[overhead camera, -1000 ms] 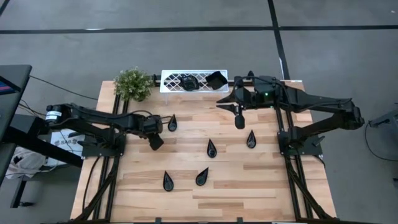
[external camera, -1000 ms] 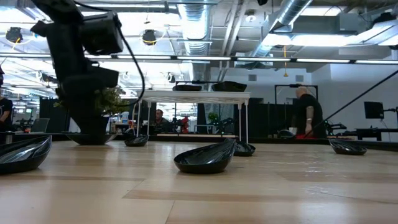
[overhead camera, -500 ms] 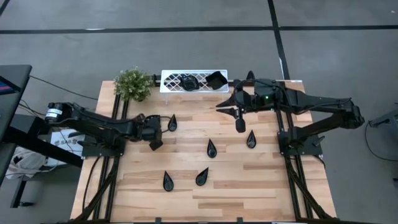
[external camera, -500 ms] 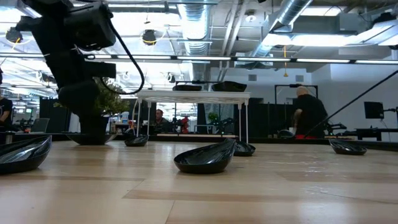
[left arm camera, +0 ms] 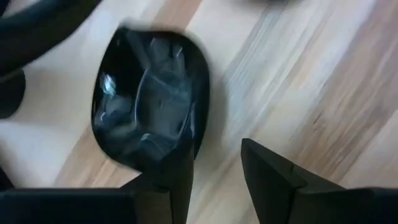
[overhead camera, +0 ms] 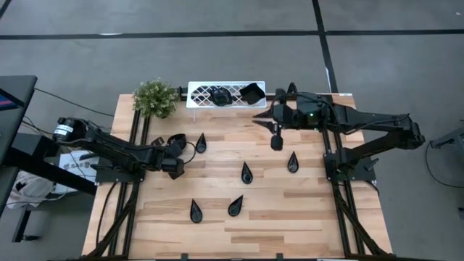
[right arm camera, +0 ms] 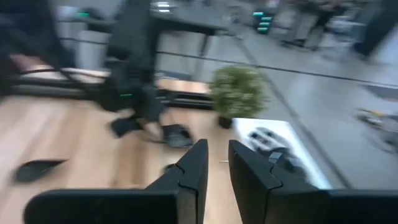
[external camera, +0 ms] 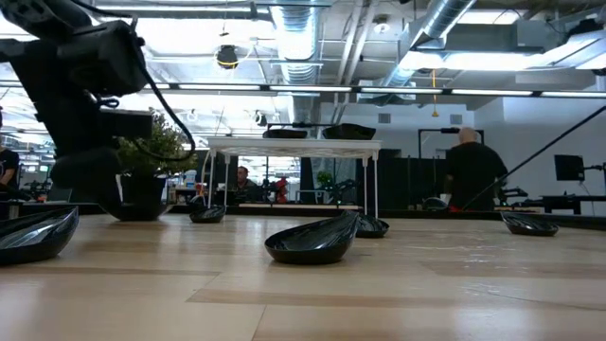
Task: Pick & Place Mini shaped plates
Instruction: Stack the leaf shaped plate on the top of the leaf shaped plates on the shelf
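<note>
Several glossy black teardrop plates lie bottom-down on the wooden table (overhead camera: 304,217), among them three (overhead camera: 201,142), (overhead camera: 246,172), (overhead camera: 292,162). A roundish black plate (left arm camera: 149,112) (overhead camera: 177,140) lies at the table's left. My left gripper (left arm camera: 217,180) (overhead camera: 176,155) is low over it and open. One finger (left arm camera: 168,183) stands over the plate's rim, the other (left arm camera: 273,177) over bare wood. My right gripper (right arm camera: 217,165) (overhead camera: 275,139) hangs high over the far right. Its fingers stand a narrow gap apart with nothing between them. My left gripper slants down at the roundish plate, and one finger overlaps the plate's rim (left arm camera: 196,146). I cannot tell whether that finger touches it. The plate lies flat on the table.
A white lattice tray (overhead camera: 199,94) on legs stands at the far edge with two black plates (overhead camera: 221,94) (overhead camera: 251,93) on it. A small green potted plant (overhead camera: 155,98) stands to its left. Two more teardrop plates (overhead camera: 194,210) (overhead camera: 235,206) lie near the front. People show in the room behind.
My left gripper has drawn back toward the table's left edge, sunk lower and turned. This has uncovered the roundish plate on the table beside it. The plates have kept their places.
</note>
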`<action>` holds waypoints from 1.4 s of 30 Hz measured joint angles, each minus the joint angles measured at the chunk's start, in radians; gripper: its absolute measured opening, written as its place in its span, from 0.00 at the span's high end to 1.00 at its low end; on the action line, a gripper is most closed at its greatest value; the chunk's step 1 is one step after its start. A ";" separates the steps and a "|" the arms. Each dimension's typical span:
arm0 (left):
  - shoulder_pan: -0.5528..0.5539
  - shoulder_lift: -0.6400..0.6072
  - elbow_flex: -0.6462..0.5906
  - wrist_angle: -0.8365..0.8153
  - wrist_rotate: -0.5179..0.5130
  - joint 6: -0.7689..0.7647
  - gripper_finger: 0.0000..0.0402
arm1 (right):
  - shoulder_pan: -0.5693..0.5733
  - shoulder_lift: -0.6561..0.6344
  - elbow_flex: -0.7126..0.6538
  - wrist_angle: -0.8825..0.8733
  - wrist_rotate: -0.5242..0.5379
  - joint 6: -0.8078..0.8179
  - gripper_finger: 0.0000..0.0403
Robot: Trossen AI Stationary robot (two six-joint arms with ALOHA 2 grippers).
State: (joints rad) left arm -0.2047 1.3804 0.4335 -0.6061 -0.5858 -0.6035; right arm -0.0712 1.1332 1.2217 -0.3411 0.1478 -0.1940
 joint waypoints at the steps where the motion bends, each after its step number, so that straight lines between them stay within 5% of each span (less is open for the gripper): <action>1: -0.010 0.000 0.000 0.009 -0.015 0.007 0.66 | -0.004 0.000 0.000 0.011 0.035 0.000 0.85; 6: -0.048 0.000 0.000 0.024 -0.080 0.028 0.66 | -0.031 0.000 0.000 0.060 0.126 -0.024 0.85; 36: -0.016 0.001 -0.044 0.062 -0.059 0.017 0.66 | -0.176 0.000 0.000 0.058 0.115 -0.248 0.85; 42: -0.016 0.001 -0.044 0.076 -0.064 0.016 0.78 | -0.186 0.000 0.000 0.057 0.114 -0.251 0.85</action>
State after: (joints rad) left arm -0.2211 1.3811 0.3893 -0.5303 -0.6498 -0.5877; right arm -0.2577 1.1332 1.2221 -0.2836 0.2623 -0.4446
